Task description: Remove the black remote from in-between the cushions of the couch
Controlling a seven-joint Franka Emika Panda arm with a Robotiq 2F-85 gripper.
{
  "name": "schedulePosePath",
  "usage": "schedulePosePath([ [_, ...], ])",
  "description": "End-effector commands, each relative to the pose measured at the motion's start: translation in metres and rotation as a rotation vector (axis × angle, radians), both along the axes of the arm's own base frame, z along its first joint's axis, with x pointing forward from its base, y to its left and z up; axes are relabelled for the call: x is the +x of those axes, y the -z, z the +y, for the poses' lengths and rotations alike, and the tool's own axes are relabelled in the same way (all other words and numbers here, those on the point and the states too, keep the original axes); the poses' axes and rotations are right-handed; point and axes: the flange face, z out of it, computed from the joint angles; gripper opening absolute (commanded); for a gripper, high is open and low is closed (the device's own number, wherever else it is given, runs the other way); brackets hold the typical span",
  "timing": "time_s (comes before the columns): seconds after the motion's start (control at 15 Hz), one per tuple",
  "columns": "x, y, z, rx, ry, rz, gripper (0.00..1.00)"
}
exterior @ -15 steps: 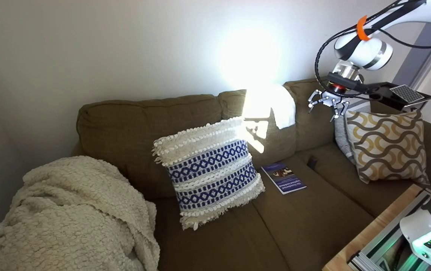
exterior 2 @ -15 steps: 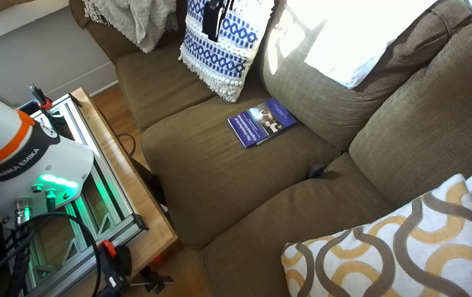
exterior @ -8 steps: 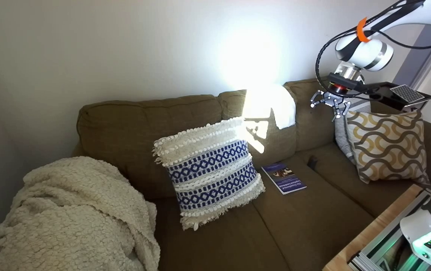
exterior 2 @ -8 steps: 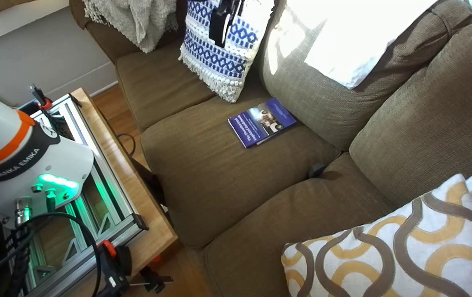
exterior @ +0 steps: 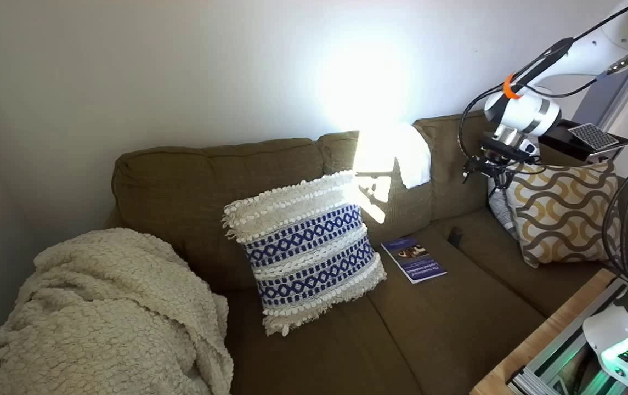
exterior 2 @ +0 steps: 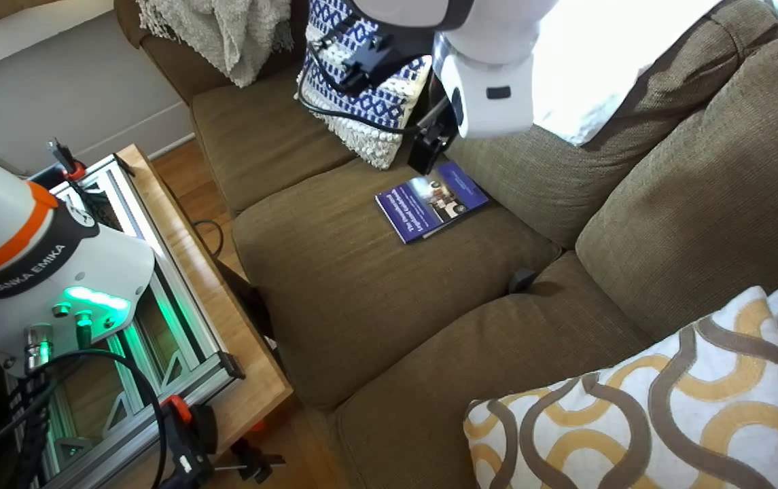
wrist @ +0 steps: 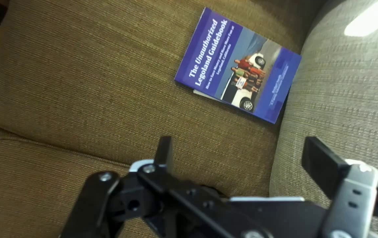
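Note:
The black remote (exterior 2: 521,280) stands in the seam between two seat cushions (exterior 2: 361,285) of the olive-brown couch, near the back cushions (exterior 2: 701,204). Only its top end shows. It shows as a small dark bar in an exterior view (exterior: 454,237). In the wrist view a dark sliver behind my gripper may be the remote; most of that spot is hidden. My gripper (wrist: 238,145) is open, with nothing between its fingers. It hangs above the couch, higher than the remote and apart from it, in an exterior view (exterior: 480,184).
A purple-blue book (exterior 2: 433,202) lies on the middle seat. A blue-and-white fringed pillow (exterior: 305,252) and a tan lattice-patterned pillow (exterior: 566,214) flank it. A white cloth (exterior: 413,164) hangs over the back. A cream blanket (exterior: 105,307) covers one end. The wooden-edged robot table (exterior 2: 225,339) stands before the couch.
The arm and gripper have come down towards the couch. The forearm and wrist now enter the top of an exterior view above the book. The remote and cushions have not moved.

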Motion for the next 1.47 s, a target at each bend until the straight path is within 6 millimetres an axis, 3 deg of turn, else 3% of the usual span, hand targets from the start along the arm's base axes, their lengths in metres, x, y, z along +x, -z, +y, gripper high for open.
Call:
schedulePosePath([
  [0.0, 0.020, 0.052, -0.027, -0.002, 0.090, 0.003, 1.00],
  [0.6, 0.032, 0.140, -0.087, 0.016, 0.158, 0.051, 1.00],
  [1.0, 0.027, 0.183, -0.117, 0.012, 0.201, 0.088, 1.00],
  [1.07, 0.026, 0.167, -0.105, -0.023, 0.170, 0.079, 1.00],
  [1.4, 0.029, 0.169, -0.104, -0.026, 0.163, 0.079, 1.00],
])
